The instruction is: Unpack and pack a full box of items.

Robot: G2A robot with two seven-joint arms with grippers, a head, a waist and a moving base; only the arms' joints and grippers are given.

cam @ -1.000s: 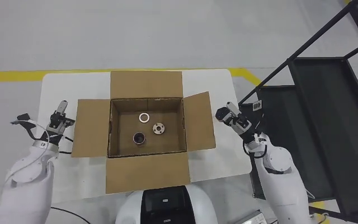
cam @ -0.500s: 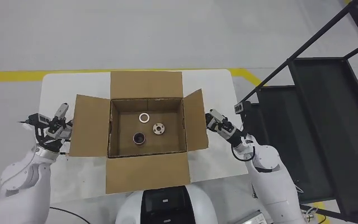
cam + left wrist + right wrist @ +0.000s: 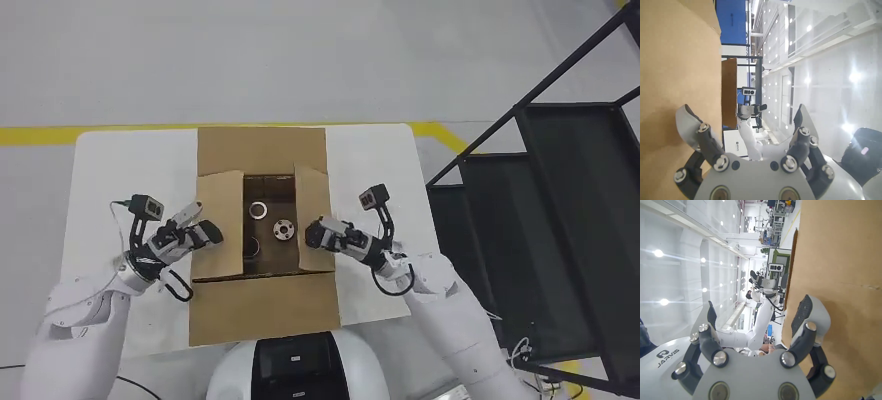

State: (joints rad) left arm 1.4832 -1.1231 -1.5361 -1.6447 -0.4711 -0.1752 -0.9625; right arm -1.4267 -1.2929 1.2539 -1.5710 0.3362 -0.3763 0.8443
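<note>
Left pincer (image 3: pixel 200 226): spread wide and holding nothing, with one finger flat against the outer face of the left flap (image 3: pixel 222 225).
Right pincer (image 3: pixel 318 232): also spread wide and empty, with one finger pressed to the outer face of the right flap (image 3: pixel 312 215).
Box (image 3: pixel 262 150): on the bench (image 3: pixel 110 170), directly between the two pincers.
Contents: we count a pale ring (image 3: pixel 258 210), a flanged disc (image 3: pixel 284 230) and a dark cup (image 3: pixel 248 246), all on the box floor between the pincers.
Progress: we judge the items are in and closing is under way. Both side flaps lean in over the opening. The far flap and the near flap (image 3: pixel 265 305) lie flat outward, not yet folded.
Orientation: the mouth faces up. We judge the long axis runs from one pincer to the other.
</note>
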